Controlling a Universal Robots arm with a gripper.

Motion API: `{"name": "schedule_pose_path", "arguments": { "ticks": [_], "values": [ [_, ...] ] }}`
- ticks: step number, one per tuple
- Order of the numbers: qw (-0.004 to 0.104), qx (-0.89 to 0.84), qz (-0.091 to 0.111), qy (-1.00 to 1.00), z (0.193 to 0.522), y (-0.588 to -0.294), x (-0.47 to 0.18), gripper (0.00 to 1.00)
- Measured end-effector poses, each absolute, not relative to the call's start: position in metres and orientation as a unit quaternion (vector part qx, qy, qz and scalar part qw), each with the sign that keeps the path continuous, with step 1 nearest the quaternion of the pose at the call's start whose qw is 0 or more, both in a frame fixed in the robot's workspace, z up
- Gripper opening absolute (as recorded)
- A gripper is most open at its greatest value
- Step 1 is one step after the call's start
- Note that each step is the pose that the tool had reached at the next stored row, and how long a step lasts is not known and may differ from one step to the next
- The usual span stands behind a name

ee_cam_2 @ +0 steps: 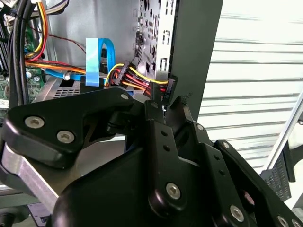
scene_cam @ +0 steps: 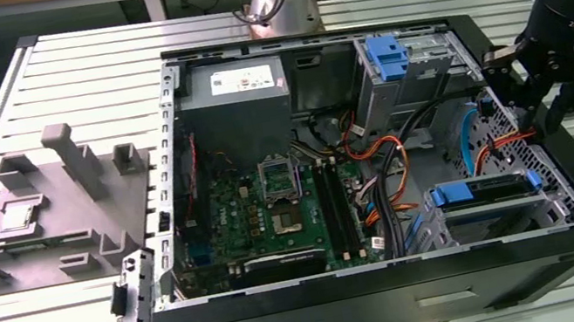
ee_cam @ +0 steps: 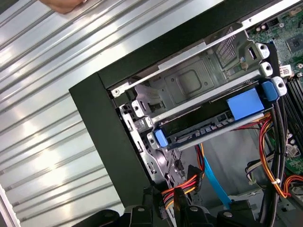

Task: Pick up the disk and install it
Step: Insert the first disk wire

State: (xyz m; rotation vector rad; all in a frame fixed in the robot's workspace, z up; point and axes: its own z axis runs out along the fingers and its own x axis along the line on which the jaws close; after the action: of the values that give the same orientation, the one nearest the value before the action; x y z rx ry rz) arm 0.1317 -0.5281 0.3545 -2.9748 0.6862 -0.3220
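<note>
Starting at the exterior view's left, a grey fixture block [scene_cam: 58, 215] sits near the table's edge, then the open computer case [scene_cam: 397, 283]. The disk [scene_cam: 485, 189], blue-framed, lies in the drive cage at the case's near right corner, long axis across the bay. The gripper [scene_cam: 549, 117] hovers just beyond it at the case's right wall, fingertips nearly together, holding nothing.

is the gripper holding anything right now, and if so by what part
The gripper holds nothing that shows; its fingertips sit close together by the black cable connector at the case wall. The disk sits in its drive bay, apart from the gripper.
</note>
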Motion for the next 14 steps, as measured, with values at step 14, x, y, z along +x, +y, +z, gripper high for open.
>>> {"name": "schedule_pose_path", "arguments": {
  "ticks": [14],
  "values": [
    [0.038, -0.981, -0.104, 0.162, 0.3513, -0.5278, 0.1334, 0.31]
  ]
}}
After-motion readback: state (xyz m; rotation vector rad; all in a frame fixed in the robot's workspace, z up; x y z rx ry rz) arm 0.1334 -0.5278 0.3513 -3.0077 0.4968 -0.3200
